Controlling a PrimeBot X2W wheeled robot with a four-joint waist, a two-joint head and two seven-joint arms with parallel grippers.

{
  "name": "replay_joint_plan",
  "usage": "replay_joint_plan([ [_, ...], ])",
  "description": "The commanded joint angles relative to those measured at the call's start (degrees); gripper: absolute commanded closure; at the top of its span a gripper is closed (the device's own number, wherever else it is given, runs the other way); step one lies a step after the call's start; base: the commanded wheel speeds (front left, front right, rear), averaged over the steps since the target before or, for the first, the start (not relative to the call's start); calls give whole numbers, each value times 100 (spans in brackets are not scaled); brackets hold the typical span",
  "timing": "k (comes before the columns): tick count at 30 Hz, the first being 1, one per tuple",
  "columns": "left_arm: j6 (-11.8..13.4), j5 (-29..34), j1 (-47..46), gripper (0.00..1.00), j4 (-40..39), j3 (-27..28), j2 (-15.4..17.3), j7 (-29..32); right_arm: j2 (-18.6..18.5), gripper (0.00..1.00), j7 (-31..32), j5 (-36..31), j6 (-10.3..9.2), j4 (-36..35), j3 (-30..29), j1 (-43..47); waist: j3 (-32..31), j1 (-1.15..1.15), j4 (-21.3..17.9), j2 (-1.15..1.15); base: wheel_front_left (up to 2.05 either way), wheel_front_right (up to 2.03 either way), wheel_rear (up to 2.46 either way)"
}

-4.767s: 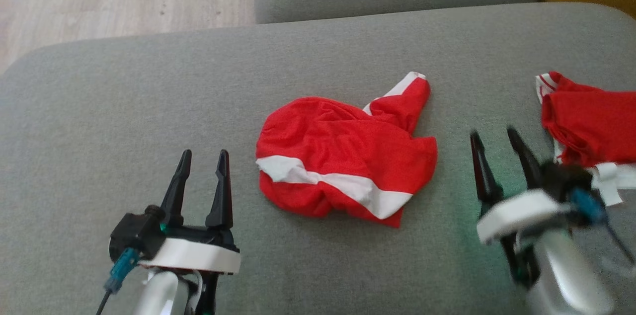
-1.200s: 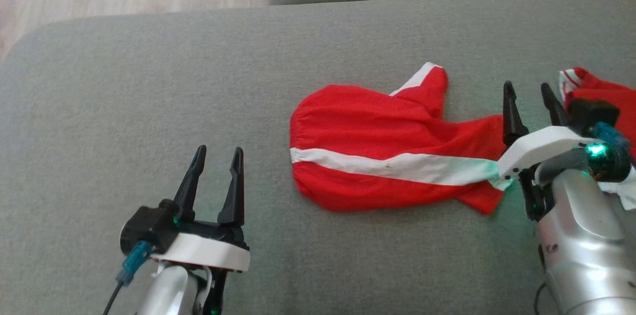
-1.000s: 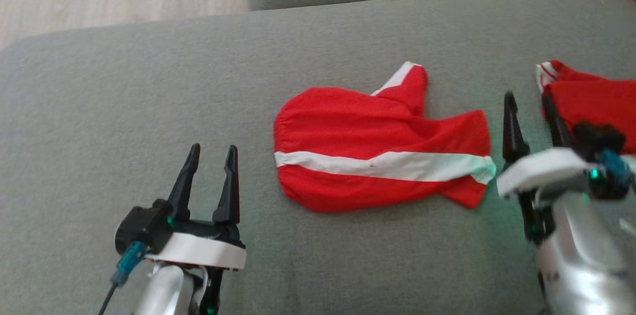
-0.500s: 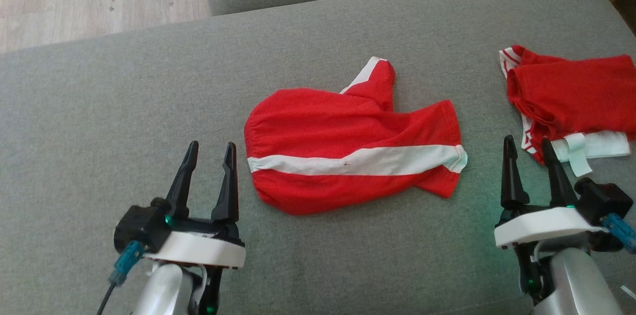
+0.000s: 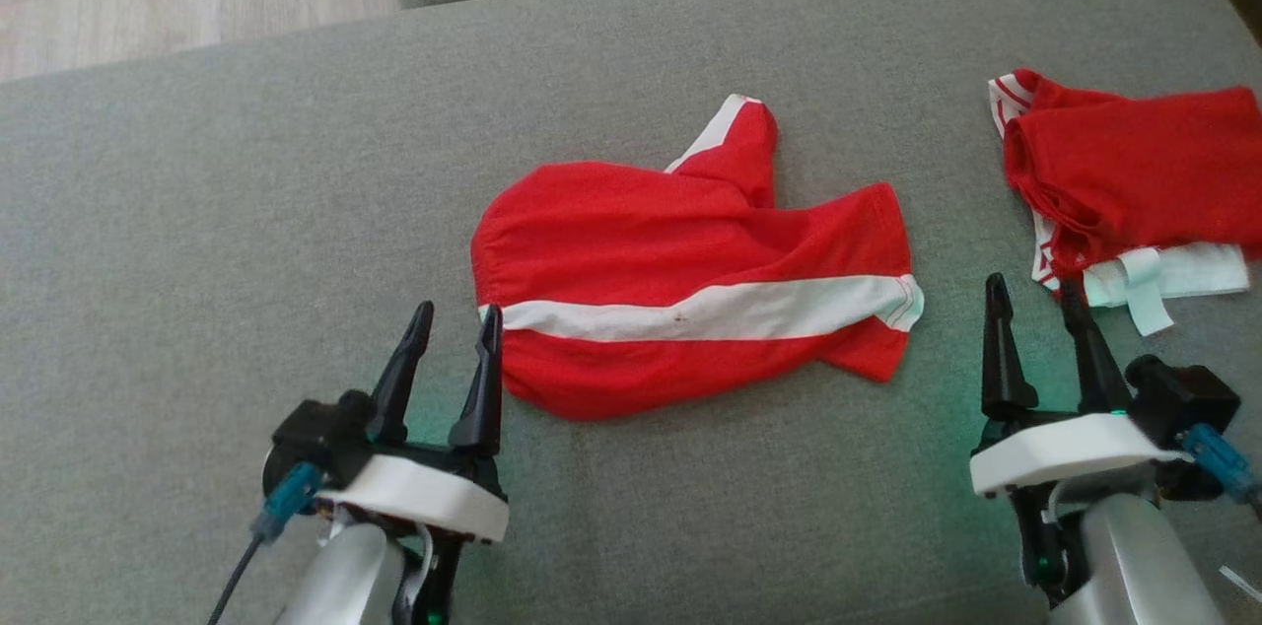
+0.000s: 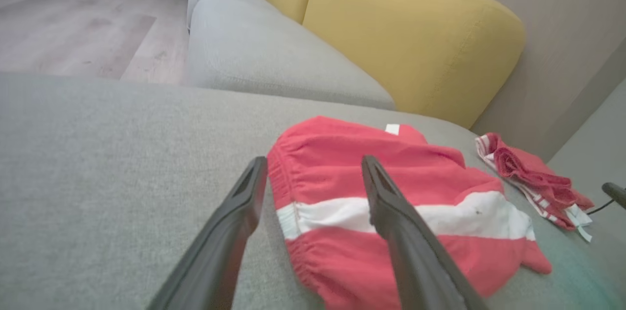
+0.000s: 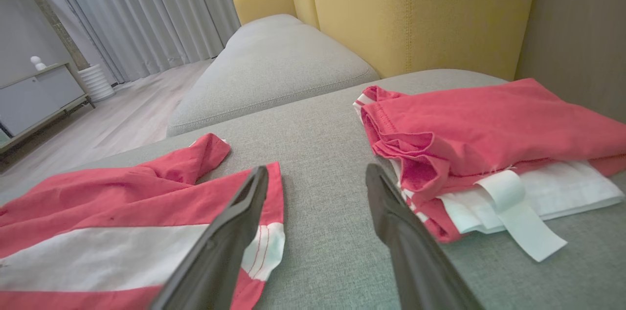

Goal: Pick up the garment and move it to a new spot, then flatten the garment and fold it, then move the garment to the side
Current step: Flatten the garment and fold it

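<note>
Silver forearms (image 5: 335, 576), white collars (image 5: 414, 499), black jaws.

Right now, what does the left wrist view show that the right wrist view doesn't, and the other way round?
Left wrist view: the open left gripper framing the gathered edge of the striped garment. Right wrist view: the open right gripper framing bare cushion between the two garments, and a grey cabinet across the floor. Both: the striped garment, the folded garment beside it, the yellow backrest.
</note>
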Motion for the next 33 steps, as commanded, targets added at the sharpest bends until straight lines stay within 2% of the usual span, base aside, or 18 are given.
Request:
replay_joint_plan([
  [1,9,-123,-368,0,74,38,134,30,-11,0,-63,36,39,-146,173,-158,54,0,-15,0,0,0,0],
  [13,9,-755,-1024,0,1087,-474,352,900,-10,0,-63,90,39,-135,254,-257,221,0,-95,0,0,0,0],
  [33,15,-874,-1328,0,1544,-717,271,777,-10,0,-63,108,39,-50,303,-303,198,0,-134,0,0,0,0],
])
